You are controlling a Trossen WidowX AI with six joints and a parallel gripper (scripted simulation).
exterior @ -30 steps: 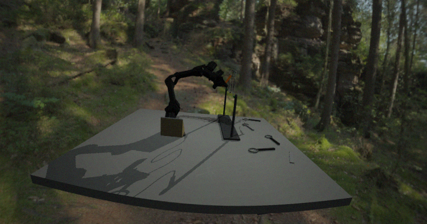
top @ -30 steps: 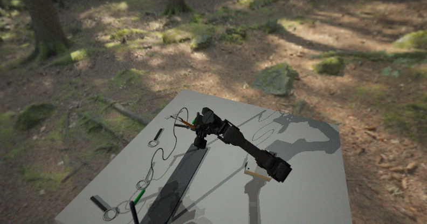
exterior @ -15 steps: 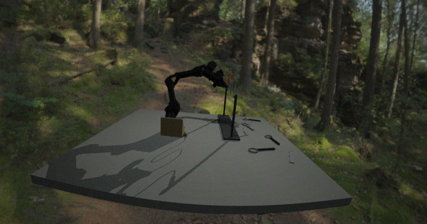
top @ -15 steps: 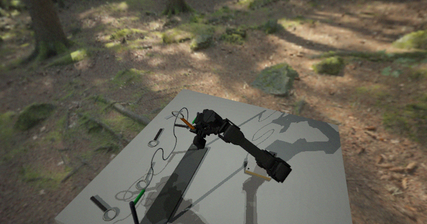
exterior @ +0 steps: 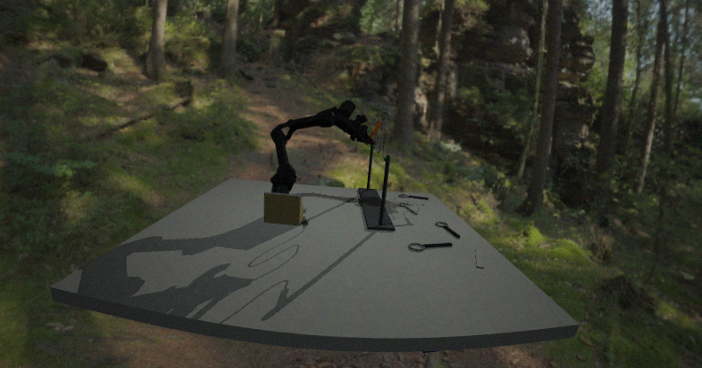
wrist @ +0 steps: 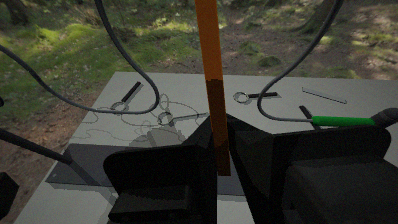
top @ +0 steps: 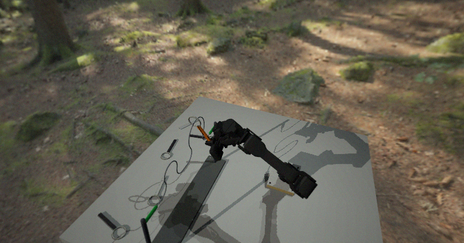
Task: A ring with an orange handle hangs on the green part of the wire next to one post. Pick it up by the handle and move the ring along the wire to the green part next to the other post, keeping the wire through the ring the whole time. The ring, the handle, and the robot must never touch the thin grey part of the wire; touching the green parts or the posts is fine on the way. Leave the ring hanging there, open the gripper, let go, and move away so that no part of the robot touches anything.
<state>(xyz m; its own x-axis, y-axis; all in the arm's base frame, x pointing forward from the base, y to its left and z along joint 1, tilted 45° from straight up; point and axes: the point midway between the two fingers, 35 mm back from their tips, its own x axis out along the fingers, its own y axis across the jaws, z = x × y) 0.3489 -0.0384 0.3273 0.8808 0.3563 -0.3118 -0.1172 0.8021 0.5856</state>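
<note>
Gripper [top: 211, 141] [exterior: 371, 139] [wrist: 218, 119] has its fingers narrow and it holds the orange handle [top: 204, 133] [exterior: 376, 129] [wrist: 208, 50], near the top of the far post [exterior: 369, 168] [wrist: 388, 117]. Ring [top: 189, 119] [exterior: 386, 112] is higher than this post.

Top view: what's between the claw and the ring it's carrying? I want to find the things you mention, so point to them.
Only the orange handle [top: 203, 133] [exterior: 375, 129] [wrist: 209, 45], in the top view: claw [top: 210, 143] [wrist: 218, 119] at its lower end, ring [top: 189, 121] at the upper.

Blurred forest, tree trunks [top: 48, 20] [exterior: 409, 56], mossy rock [top: 300, 85], dappled sunlight.
</note>
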